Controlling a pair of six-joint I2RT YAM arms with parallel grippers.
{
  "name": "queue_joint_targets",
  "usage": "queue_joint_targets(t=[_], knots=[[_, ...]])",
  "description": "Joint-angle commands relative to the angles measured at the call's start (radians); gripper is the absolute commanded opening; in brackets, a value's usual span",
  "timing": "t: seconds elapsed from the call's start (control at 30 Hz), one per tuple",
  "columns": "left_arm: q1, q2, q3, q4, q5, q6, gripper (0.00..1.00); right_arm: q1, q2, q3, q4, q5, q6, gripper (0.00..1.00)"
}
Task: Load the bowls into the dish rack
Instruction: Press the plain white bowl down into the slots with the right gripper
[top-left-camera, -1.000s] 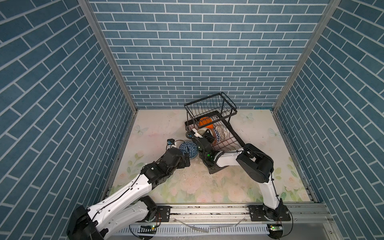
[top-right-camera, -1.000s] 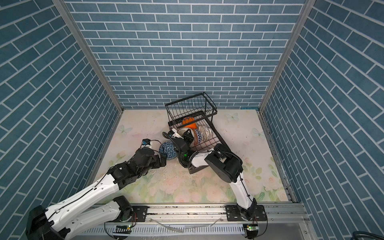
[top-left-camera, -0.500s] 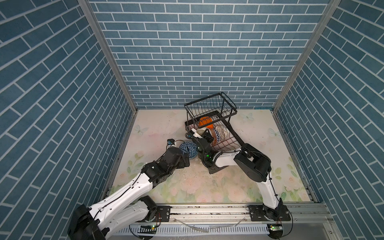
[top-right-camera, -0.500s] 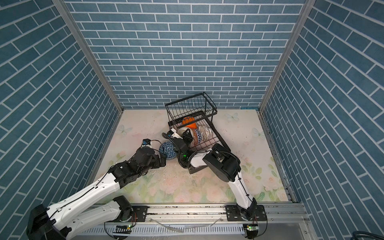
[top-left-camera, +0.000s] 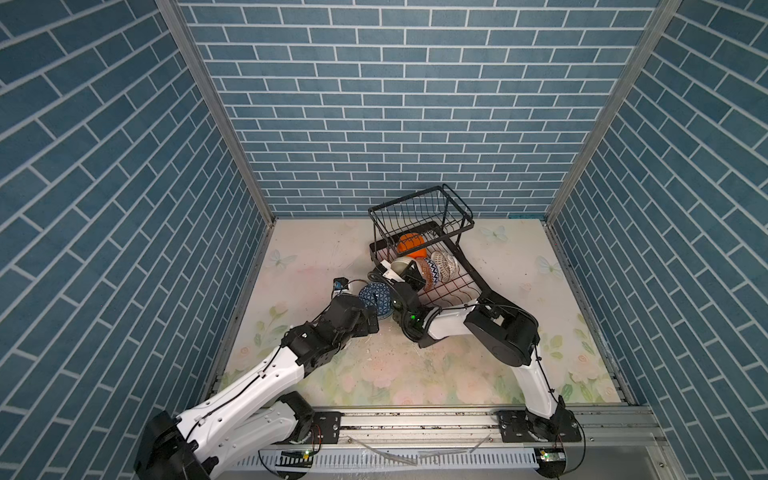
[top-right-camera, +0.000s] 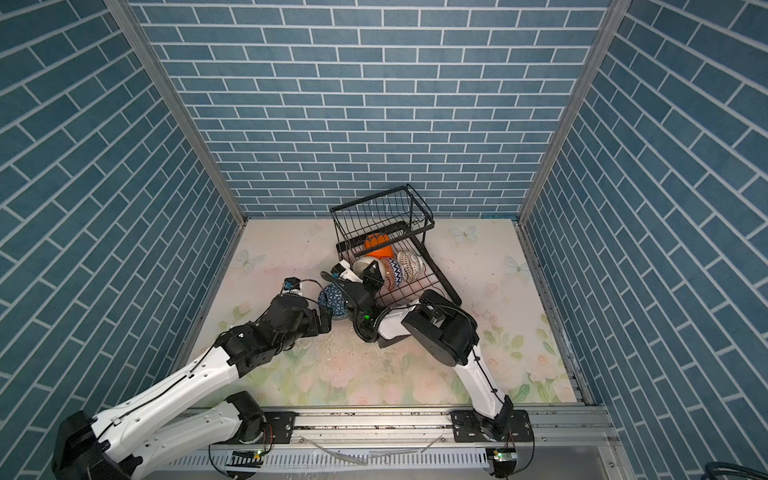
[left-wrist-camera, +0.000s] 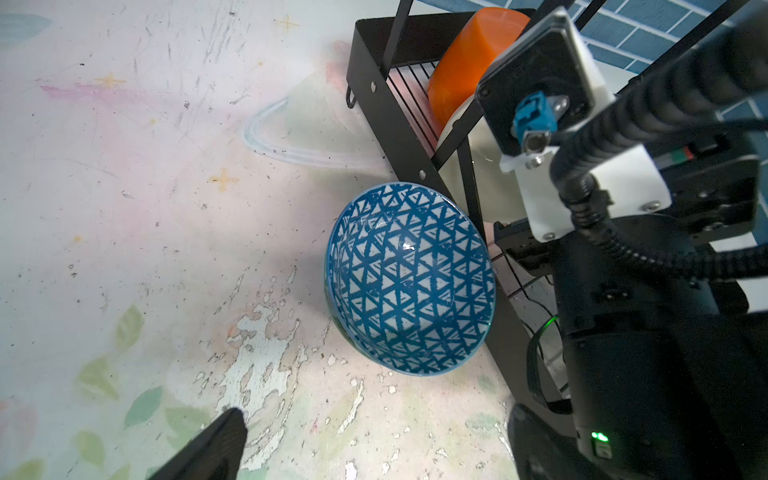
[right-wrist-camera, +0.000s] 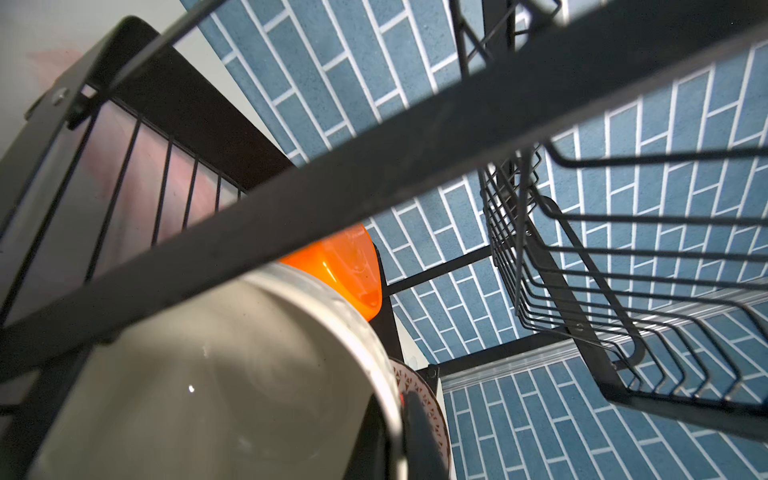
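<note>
The black wire dish rack (top-left-camera: 420, 216) stands at the back of the table. In its lower tray are an orange bowl (top-left-camera: 410, 245), a cream bowl (top-left-camera: 400, 264) and several patterned bowls (top-left-camera: 432, 272). My right gripper (right-wrist-camera: 399, 419) is shut on the cream bowl's (right-wrist-camera: 208, 386) rim, one finger inside and one outside, next to an orange-red patterned bowl (right-wrist-camera: 432, 411). A blue triangle-patterned bowl (left-wrist-camera: 409, 278) lies tilted on the table against the rack's side rail (left-wrist-camera: 390, 112). My left gripper (left-wrist-camera: 376, 415) is open just short of it, holding nothing.
The right arm's wrist and cable (left-wrist-camera: 623, 291) crowd the space beside the blue bowl (top-left-camera: 376, 297). The rack's raised basket (right-wrist-camera: 623, 270) hangs over the orange bowl (right-wrist-camera: 345, 266). Blue brick walls close in three sides; the floral table surface (top-left-camera: 316, 257) spreads left of the rack.
The right arm's elbow has edged slightly to the left. Both grippers and the bowls stay almost where they were.
</note>
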Motion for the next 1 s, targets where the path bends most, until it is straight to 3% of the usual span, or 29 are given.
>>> queue_joint_targets(t=[0.0, 0.23, 0.5, 0.73, 0.97], knots=[[0.006, -0.015, 0.006, -0.014, 0.000, 0.001, 1.00, 0.018, 0.027, -0.046, 0.024, 0.035, -0.045, 0.00], [0.006, -0.011, 0.000, -0.004, 0.010, -0.004, 1.00, 0.026, 0.070, -0.051, 0.088, 0.046, -0.090, 0.00], [0.006, -0.010, 0.004, -0.007, 0.012, -0.004, 1.00, 0.011, 0.122, 0.030, 0.334, 0.023, -0.349, 0.00], [0.007, -0.002, 0.009, -0.010, 0.012, -0.004, 1.00, -0.004, 0.041, 0.019, 0.245, 0.010, -0.287, 0.00], [0.008, 0.012, 0.014, -0.004, 0.022, -0.005, 1.00, -0.007, -0.061, 0.006, -0.046, -0.006, -0.101, 0.00]])
